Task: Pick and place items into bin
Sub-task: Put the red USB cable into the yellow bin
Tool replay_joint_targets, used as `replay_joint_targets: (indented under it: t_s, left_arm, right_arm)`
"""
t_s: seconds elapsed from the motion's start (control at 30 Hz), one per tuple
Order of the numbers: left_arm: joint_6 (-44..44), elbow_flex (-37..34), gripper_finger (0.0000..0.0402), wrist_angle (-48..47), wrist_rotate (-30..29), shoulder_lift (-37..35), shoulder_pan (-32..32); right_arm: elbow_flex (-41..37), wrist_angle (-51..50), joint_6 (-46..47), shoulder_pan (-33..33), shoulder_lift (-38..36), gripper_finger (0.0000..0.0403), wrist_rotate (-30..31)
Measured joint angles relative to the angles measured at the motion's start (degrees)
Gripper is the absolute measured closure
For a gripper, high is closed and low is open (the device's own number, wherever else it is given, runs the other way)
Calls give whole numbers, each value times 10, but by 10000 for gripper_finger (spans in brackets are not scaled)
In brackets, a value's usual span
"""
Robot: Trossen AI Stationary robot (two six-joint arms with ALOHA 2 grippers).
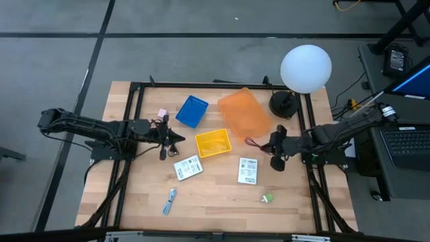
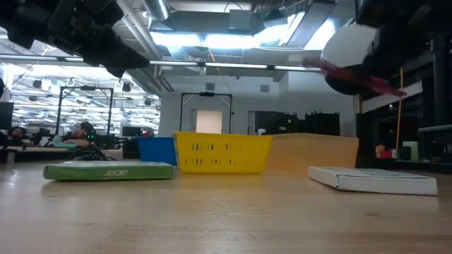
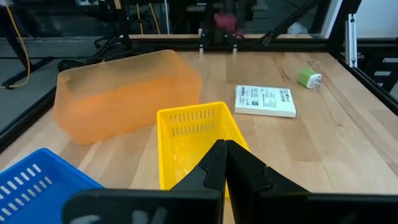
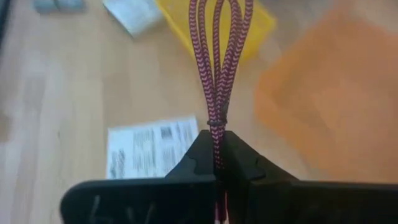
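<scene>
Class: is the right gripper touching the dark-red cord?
Touching. The right wrist view shows the right gripper shut on the dark-red cord, its loops sticking out beyond the tips.

We cannot read the print on the two white packets (image 1: pixel 189 167) (image 1: pixel 248 171), the dark-red cord (image 4: pixel 216 68) runs hidden between the right gripper (image 4: pixel 217 163) fingers, and the blue bin (image 3: pixel 43 180) is cut off in the left wrist view.

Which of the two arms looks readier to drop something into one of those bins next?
The right. Its claw is shut on the dark-red cord, raised beside the orange bin and near the yellow bin. The left claw is shut and holds nothing.
</scene>
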Motion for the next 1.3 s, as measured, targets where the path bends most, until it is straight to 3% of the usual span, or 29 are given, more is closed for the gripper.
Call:
replay_joint_targets:
  t_s: [0.23,0.43,0.53,1.3]
  left_arm:
    - [0,0,398,4,0,1,0]
    - [0,0,398,6,0,1,0]
    - [0,0,398,10,0,1,0]
    - [0,0,398,35,0,3,0]
  right_arm:
    - [-86,208,-103,0,-14,403,-1]
    - [-218,530,-204,0,0,403,7]
    - [-263,624,-228,-2,1,403,7]
    - [-256,643,-201,-10,7,403,38]
